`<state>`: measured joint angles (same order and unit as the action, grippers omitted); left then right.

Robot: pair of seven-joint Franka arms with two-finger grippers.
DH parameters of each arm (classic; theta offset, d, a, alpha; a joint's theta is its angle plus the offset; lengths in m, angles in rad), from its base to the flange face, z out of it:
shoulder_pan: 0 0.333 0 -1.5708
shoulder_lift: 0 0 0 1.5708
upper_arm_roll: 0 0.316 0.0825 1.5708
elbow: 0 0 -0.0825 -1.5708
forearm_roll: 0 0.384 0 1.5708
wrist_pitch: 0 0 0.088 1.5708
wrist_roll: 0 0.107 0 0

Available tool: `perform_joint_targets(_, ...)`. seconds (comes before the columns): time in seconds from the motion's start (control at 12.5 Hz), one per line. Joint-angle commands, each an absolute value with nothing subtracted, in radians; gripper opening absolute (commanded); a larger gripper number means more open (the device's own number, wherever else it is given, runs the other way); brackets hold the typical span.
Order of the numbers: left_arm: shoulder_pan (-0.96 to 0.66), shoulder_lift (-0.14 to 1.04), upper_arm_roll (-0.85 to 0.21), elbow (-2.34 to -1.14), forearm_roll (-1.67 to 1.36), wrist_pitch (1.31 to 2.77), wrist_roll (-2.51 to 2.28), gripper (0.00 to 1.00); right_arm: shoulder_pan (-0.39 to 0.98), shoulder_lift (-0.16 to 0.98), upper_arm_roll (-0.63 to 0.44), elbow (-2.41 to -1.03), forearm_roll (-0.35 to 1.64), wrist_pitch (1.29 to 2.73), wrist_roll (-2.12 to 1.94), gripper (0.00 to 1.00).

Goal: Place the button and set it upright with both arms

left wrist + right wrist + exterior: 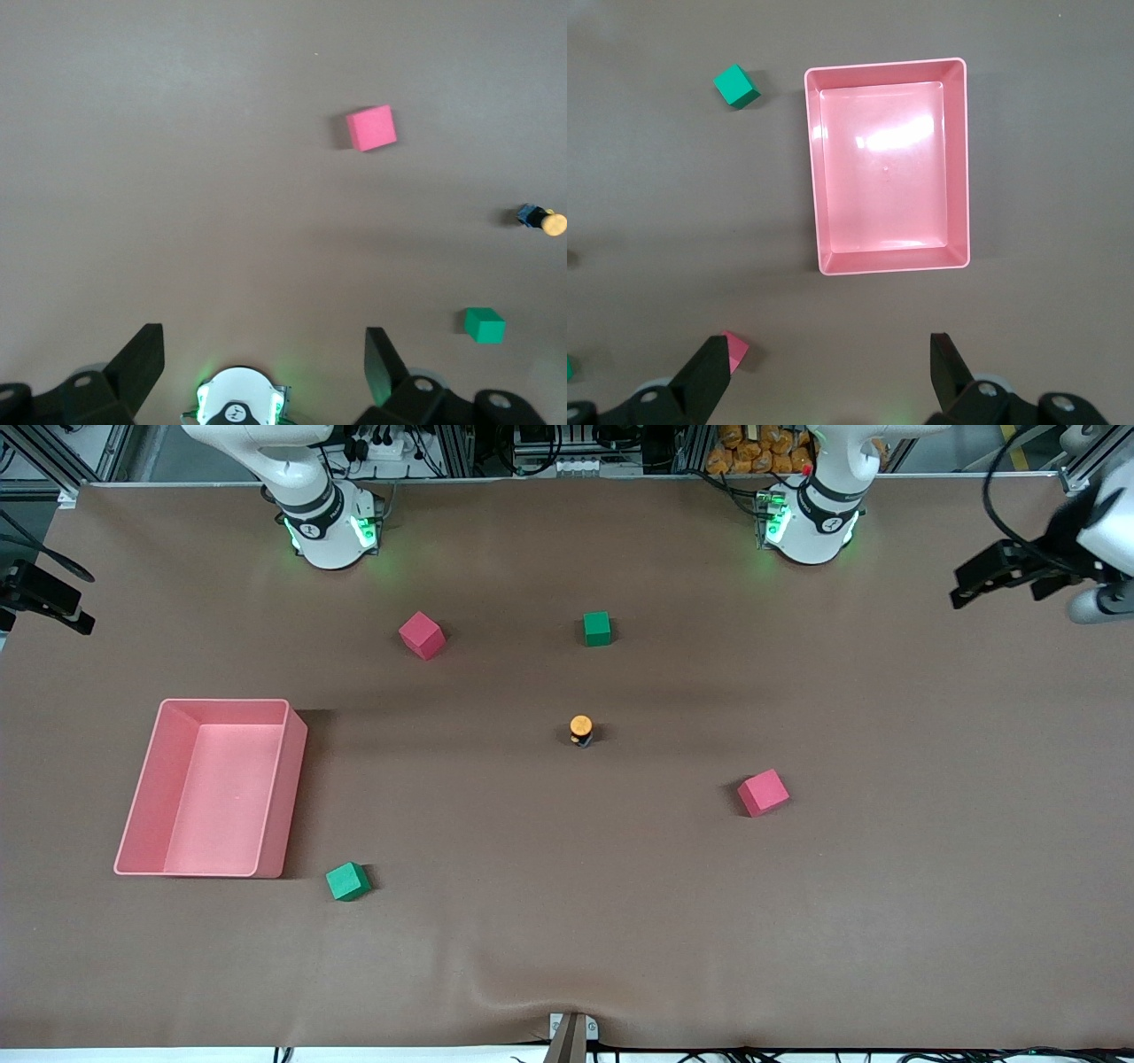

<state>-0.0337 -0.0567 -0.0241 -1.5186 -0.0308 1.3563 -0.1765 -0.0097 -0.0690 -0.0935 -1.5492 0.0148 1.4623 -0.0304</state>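
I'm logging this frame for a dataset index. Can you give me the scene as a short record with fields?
button: orange cap up, mid-table, free of both tools
left tool: open, high above table, moving
right tool: open, high near pink tray
tray contents: nothing
pink cubes: two
green cubes: two

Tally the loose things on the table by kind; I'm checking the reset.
Pink cubes: 2
Green cubes: 2
Button: 1
Pink tray: 1
Total: 6
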Motion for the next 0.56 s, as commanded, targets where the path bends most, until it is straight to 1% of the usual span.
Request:
perform_joint_targets(0.0, -0.023, -0.055, -0.005, -1.511, -0.037, 1.364, -0.155, 1.00, -0.008, -0.057, -0.091, -1.536, -0.014, 1.457, -0.026, 1.00)
perform_joint_targets(0.08, -0.023, -0.055, -0.006, -1.511, -0.035, 1.371, -0.141, 1.00, -0.008, -0.040, -0.089, -1.534, -0.012, 1.462, -0.025, 1.00)
perform_joint_targets(0.24, -0.025, -0.060, -0.008, -1.511, -0.020, 1.379, -0.120, 1.00, -0.006, 0.017, -0.089, -1.523, -0.006, 1.517, -0.031, 1.00)
perform_joint_targets(0.48, -0.026, -0.057, -0.009, -1.513, -0.020, 1.381, -0.113, 1.00, -0.002, 0.021, -0.086, -1.511, -0.006, 1.519, -0.032, 1.00)
